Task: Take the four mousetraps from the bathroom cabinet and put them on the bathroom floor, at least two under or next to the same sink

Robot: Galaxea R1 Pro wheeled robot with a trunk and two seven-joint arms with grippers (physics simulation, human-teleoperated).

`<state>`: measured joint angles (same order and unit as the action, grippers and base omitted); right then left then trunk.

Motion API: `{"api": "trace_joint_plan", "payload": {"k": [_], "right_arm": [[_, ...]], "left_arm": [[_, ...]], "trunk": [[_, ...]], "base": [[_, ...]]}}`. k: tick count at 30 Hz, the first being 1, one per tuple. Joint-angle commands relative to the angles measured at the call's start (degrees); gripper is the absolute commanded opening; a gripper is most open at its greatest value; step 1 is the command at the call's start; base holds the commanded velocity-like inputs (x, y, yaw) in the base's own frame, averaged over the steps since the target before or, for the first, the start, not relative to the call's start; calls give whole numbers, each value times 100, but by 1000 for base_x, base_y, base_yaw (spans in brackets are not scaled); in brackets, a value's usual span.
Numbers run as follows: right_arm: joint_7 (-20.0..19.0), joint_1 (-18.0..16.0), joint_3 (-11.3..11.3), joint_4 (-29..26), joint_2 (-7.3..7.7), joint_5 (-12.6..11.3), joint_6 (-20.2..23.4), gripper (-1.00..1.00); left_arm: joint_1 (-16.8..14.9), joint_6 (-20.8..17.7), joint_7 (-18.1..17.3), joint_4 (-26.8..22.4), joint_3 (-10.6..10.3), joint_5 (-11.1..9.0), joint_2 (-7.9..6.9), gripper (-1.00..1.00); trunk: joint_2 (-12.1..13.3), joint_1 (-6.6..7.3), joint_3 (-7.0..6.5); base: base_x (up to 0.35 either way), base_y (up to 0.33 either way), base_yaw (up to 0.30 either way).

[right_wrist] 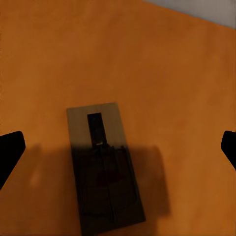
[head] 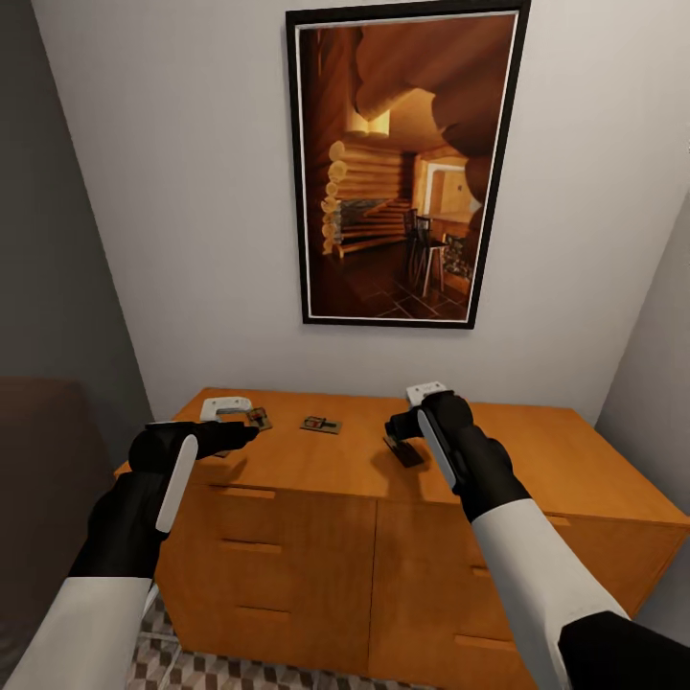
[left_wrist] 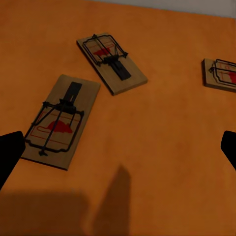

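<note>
Mousetraps lie flat on the cabinet (head: 383, 460) top; your left gripper (left_wrist: 118, 152), jaws apart, hangs by two mousetraps (left_wrist: 59, 120), a third (left_wrist: 223, 73) aside; your right gripper (right_wrist: 118, 152), jaws apart, straddles the fourth mousetrap (right_wrist: 105, 172), ready to pinch.

Pale wall (head: 172, 192), framed log-cabin picture (head: 402, 163) (dark frame), grey side wall (head: 48, 240), patterned tiles (head: 192, 666)
</note>
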<state>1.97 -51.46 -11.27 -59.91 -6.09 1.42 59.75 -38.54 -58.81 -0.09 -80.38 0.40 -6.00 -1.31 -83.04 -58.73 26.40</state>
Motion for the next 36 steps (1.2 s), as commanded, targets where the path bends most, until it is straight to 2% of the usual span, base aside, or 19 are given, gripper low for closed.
{"api": "trace_joint_plan", "payload": {"k": [1, 7, 19, 36], "right_arm": [[10, -10, -7, 2, -1, 6, 25, 100], [-1, -21, -7, 39, -2, -82, 25, 100], [4, -27, -7, 66, 8, -509, 25, 100], [25, -22, -10, 67, 44, -547, 25, 100]], "left_arm": [[-4, -25, -2, -4, 4, -26, -1, 100], [-4, -25, -2, -4, 4, -30, -1, 100], [-4, -25, -8, -4, 4, -39, -1, 100], [-4, -25, -9, -4, 4, -32, -1, 100]], "trunk": [[-4, 0, 7], [-4, 0, 7], [-4, 0, 7], [-4, 0, 7]], "base": [[0, 0, 0], [0, 0, 0], [0, 0, 0], [0, 0, 0]]}}
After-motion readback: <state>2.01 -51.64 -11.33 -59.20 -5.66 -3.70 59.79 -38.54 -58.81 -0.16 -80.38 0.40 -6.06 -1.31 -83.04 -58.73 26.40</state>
